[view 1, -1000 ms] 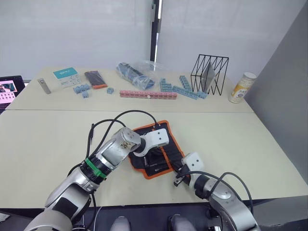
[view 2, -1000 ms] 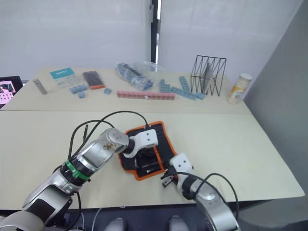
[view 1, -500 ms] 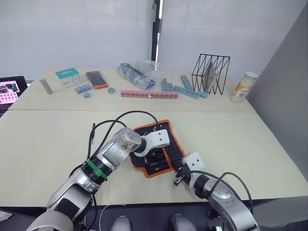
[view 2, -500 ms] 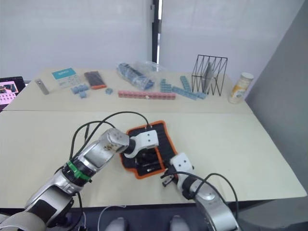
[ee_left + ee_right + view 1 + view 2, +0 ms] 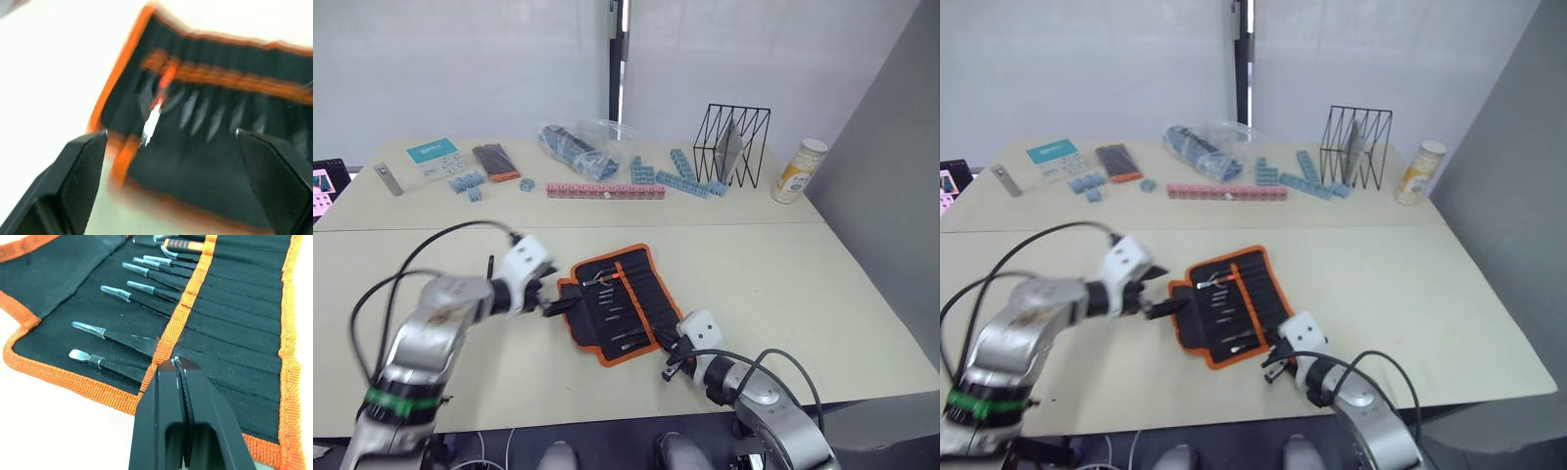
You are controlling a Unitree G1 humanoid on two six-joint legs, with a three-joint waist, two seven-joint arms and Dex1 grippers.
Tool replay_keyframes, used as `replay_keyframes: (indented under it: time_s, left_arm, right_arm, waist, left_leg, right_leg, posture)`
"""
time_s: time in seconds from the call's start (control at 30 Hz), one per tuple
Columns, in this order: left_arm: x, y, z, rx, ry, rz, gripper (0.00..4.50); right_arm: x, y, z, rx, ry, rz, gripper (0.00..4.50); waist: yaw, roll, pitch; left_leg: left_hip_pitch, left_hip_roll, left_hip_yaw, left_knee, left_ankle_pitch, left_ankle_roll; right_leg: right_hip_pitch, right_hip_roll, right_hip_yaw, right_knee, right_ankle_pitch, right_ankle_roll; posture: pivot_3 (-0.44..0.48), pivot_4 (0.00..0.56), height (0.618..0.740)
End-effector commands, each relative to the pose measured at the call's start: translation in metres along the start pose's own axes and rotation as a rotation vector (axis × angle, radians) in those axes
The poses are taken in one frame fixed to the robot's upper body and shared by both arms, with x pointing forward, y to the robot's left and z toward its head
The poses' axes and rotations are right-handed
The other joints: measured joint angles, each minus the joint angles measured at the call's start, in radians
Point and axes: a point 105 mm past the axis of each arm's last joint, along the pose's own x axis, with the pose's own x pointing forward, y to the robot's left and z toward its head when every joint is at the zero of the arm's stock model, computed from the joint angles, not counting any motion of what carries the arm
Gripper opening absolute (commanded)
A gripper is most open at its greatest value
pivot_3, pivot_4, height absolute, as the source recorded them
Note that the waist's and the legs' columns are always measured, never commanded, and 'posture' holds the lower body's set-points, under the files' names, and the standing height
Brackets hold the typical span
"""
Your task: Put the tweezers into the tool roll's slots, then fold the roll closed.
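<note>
1. The tool roll [image 5: 615, 305] lies unrolled and flat on the near half of the pale surface [image 5: 783, 284], its black inner face up and orange piping round its edge.
2. The tweezers [image 5: 146, 289] sit in a row inside the roll, their handles tucked under an orange band that crosses the slots [image 5: 230, 357] and their silvery tips pointing out over the black fabric. An orange-handled tool [image 5: 183, 245] lies at the far end of the same row.
3. The left end effector [image 5: 551, 300] is at the left edge of the roll, just beside the orange piping; its two black fingers [image 5: 80, 169] are spread wide apart with nothing between them.
4. The right end effector [image 5: 674, 357] rests at the near right corner of the roll. Its fingers [image 5: 166, 396] are pressed together, their tips meeting at the orange band; whether they pinch the fabric cannot be told.
5. Along the far part of the surface stand, from left to right: a grey metal bar [image 5: 385, 178], a teal and white card [image 5: 432, 158], a small flat black-and-orange item [image 5: 495, 162], loose blue blocks [image 5: 465, 185], a clear plastic bag of dark pieces [image 5: 579, 147], a pink block strip [image 5: 604, 191], a blue block chain [image 5: 683, 182], a black wire rack [image 5: 734, 145] and a yellow-labelled can [image 5: 800, 169].
</note>
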Motion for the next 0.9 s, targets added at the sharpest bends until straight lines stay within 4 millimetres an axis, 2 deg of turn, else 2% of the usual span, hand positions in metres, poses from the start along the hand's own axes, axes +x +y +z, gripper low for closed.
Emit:
replay_keyframes:
  time_s: [0.03,0.13,0.2,0.33,0.5,0.67,0.9]
  left_arm:
    - [-0.032,0.009,-0.003,-0.012,-0.086,0.158,4.45]
    - [-0.059,0.006,-0.033,-0.158,-0.092,0.290,4.45]
    - [-0.073,0.005,-0.042,-0.206,-0.107,0.374,4.45]
    - [-0.097,-0.012,-0.069,-0.247,-0.066,0.520,4.45]
    - [-0.127,-0.013,-0.088,-0.325,-0.032,0.772,4.45]
    - [-0.128,-0.030,-0.086,-0.372,-0.034,0.744,4.45]
    - [-0.117,-0.022,-0.082,-0.357,-0.030,0.734,4.45]
  right_arm:
    - [-0.012,0.001,-0.072,0.091,0.292,-0.006,0.00]
    - [-0.012,0.003,-0.072,0.088,0.293,0.008,0.00]
    - [-0.012,0.003,-0.072,0.087,0.294,0.014,0.00]
    - [-0.013,0.005,-0.073,0.086,0.299,0.024,0.00]
    - [-0.013,0.009,-0.076,0.090,0.304,0.037,0.00]
    - [-0.013,0.009,-0.077,0.092,0.305,0.040,0.00]
    - [-0.012,0.010,-0.077,0.094,0.307,0.045,0.00]
  waist:
    - [0.005,-0.004,0.001]
    - [0.006,-0.004,0.000]
    - [0.010,-0.006,0.000]
    - [0.016,-0.007,0.000]
    - [0.022,-0.008,0.000]
    - [0.018,-0.008,0.000]
    - [0.014,-0.008,0.000]
  left_leg:
    - [0.000,0.000,-0.001,0.000,0.000,0.000]
    - [0.002,0.000,-0.001,0.002,-0.002,-0.004]
    - [0.001,-0.001,0.000,0.004,-0.006,-0.010]
    - [0.002,0.000,-0.001,0.004,-0.008,-0.013]
    - [0.003,0.000,-0.001,0.005,-0.009,-0.014]
    - [0.003,0.000,-0.001,0.007,-0.010,-0.017]
    - [0.002,0.000,-0.001,0.008,-0.011,-0.018]
  right_leg:
    - [0.000,0.000,0.000,0.000,0.000,0.000]
    - [-0.001,-0.001,-0.001,-0.004,-0.001,-0.001]
    - [0.000,-0.003,-0.001,-0.004,-0.001,-0.001]
    - [-0.001,-0.002,-0.001,-0.004,-0.001,-0.001]
    - [0.000,-0.002,-0.001,-0.005,-0.001,-0.002]
    - [0.000,-0.003,-0.001,-0.006,-0.001,-0.002]
    - [0.000,-0.002,-0.001,-0.007,-0.001,-0.002]
  posture:
    - [0.000,0.150,0.717]
    - [0.000,0.150,0.717]
    - [0.000,0.150,0.717]
    - [0.000,0.150,0.717]
    - [0.000,0.150,0.717]
    - [0.000,0.150,0.717]
    - [0.000,0.150,0.717]
